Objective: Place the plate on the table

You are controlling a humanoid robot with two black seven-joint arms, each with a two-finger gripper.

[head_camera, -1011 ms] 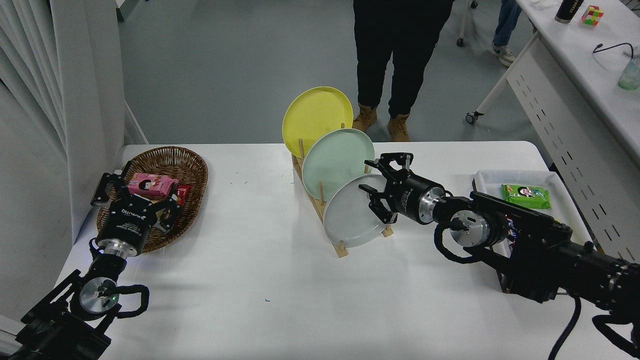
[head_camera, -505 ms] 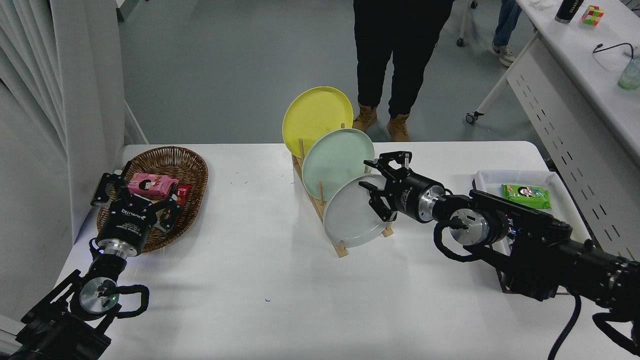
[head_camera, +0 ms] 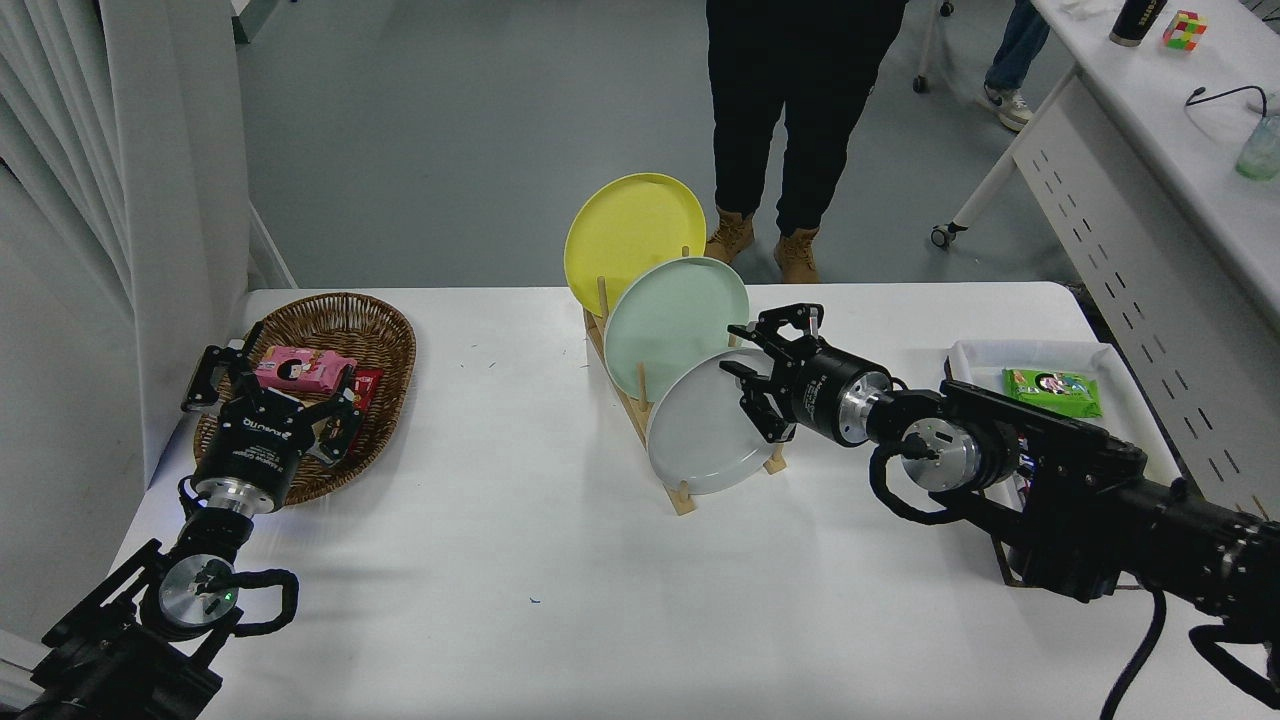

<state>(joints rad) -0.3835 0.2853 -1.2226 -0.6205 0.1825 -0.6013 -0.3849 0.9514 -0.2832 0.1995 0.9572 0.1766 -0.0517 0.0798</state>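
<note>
The plate (head_camera: 703, 425) stood upright in the front slot of the wooden rack (head_camera: 640, 400) on the counter (head_camera: 520, 540). The right tool (head_camera: 748, 382) was partly open at its right rim. Closing squarely across that rim before lifting would probably be best, clear of the mint-green plate (head_camera: 672, 320).

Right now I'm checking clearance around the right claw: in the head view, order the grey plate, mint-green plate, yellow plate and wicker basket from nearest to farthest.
1. Grey plate, at the right claw.
2. Mint-green plate, just behind.
3. Yellow plate, rack's far end.
4. Wicker basket, far left.

Mint-green plate (head_camera: 672, 318) crowds grey plate (head_camera: 700, 425); table (head_camera: 500, 520) in front open.
</note>
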